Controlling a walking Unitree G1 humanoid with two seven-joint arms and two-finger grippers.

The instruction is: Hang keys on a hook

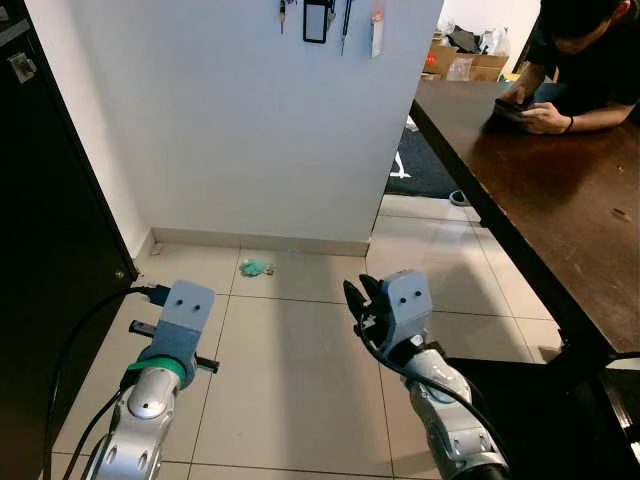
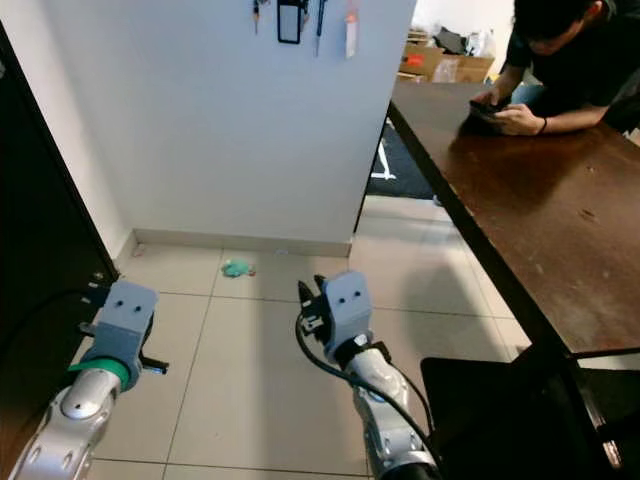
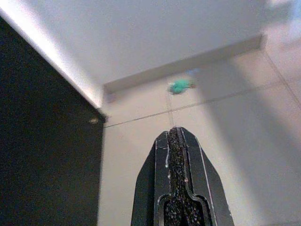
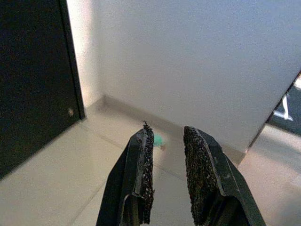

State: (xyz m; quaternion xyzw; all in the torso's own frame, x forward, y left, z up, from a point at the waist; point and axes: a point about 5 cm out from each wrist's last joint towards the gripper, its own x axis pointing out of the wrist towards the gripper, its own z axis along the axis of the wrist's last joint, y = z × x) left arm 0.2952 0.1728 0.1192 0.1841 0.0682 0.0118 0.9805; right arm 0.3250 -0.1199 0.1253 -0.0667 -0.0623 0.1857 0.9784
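Floor [image 1: 290, 380]: glossy pale tile, smooth; wall [image 1: 240, 120]: matt white paint; table [image 1: 560, 210]: dark polished wood, reflective; arms: smooth silver metal, grey plastic housings; left gripper [image 3: 176, 136] and right gripper [image 4: 165, 136] pads: black, coarse, gritty.

dark wooden table [image 1: 560, 200] | person [image 1: 585, 60] leaning on it, holding phone [image 1: 510, 108] | black door [image 1: 50, 260]
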